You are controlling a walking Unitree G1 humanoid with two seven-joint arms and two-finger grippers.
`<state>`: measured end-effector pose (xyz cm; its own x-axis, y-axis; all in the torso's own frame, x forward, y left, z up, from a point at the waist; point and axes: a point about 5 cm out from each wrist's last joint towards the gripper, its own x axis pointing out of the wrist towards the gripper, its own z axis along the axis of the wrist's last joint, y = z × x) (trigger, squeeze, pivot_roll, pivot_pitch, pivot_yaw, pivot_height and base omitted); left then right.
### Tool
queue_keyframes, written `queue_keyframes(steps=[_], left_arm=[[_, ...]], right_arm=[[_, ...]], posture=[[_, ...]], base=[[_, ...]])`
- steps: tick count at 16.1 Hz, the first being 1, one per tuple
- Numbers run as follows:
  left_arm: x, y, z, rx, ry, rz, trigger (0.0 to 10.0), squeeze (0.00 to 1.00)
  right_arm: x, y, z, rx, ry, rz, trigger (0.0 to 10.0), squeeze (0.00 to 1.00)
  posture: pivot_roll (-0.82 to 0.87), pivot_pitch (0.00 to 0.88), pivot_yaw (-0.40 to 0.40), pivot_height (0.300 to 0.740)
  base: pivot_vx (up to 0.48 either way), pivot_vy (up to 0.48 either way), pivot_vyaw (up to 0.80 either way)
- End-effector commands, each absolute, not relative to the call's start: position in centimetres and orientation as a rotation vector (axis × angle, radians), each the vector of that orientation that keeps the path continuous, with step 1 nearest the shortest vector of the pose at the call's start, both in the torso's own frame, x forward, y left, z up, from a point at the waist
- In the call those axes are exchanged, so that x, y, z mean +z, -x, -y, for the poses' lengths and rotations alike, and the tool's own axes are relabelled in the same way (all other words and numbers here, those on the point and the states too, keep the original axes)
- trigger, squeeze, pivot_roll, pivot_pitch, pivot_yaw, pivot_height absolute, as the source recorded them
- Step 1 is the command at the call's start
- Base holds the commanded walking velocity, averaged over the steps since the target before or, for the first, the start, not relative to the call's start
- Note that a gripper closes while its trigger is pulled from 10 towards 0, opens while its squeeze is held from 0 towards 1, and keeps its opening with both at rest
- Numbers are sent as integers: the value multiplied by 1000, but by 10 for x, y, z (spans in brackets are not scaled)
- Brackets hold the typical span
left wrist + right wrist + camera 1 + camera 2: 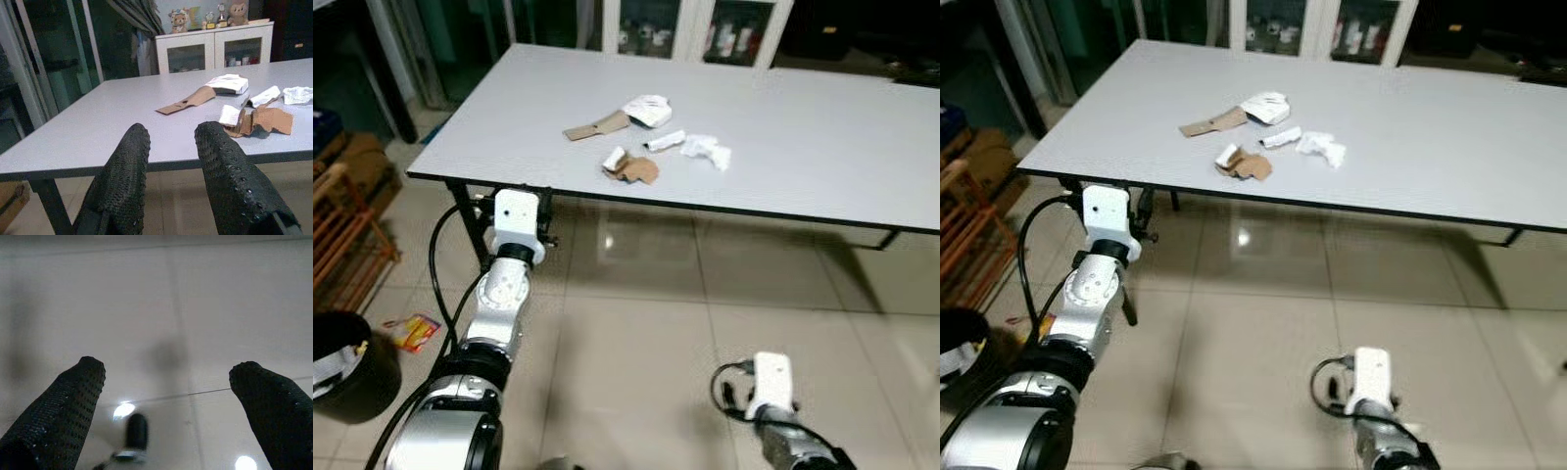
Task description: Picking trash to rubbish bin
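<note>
From the head camera, nearest me is my left arm, its left pincer (521,217) raised just short of the bench's (822,147) near edge. The trash (646,142), torn cardboard and crumpled paper, lies toward the near left of the bench. The bin (347,367) stands on the floor at my left. In the left wrist view the fingers (122,181) stand apart, empty. The right pincer (168,401) gapes over tiles. I judge the scraps light and crushable; I'd pinch the cardboard's raised edge.
</note>
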<state>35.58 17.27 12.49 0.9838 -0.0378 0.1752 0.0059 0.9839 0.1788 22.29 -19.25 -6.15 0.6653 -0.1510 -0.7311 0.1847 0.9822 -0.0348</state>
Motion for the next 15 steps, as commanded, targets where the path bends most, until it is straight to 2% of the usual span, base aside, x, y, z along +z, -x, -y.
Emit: queue_keyframes(steps=[1, 3, 5, 9, 12, 15], left_arm=[[128, -356, -174, -25, -179, 185, 10000, 0], [130, -355, -177, -11, -179, 195, 10000, 0], [130, -355, -177, -7, -180, 199, 10000, 0], [133, -355, -175, -9, -177, 215, 10000, 0], [133, -355, -176, -18, -173, 218, 10000, 0], [134, -355, -176, -22, -165, 217, 10000, 0]], right_arm=[[-50, -237, 199, -225, 3, -754, 10000, 0], [-9, -281, 215, -379, 82, -553, 10000, 0], [24, -307, 222, -470, 116, -396, 10000, 0], [79, -336, 222, -513, 182, -96, 10000, 0], [139, -355, 196, -264, 113, 252, 10000, 0], [149, -360, 178, -120, 33, 282, 10000, 0]], posture=[[3, 36, -57, 740], [2, 33, -62, 740], [-1, 28, -64, 740], [3, 18, -65, 740], [-2, 4, -59, 740], [5, 0, -57, 740]], base=[[0, 0, 0], [0, 0, 0], [0, 0, 0], [0, 0, 0], [0, 0, 0], [0, 0, 0]])
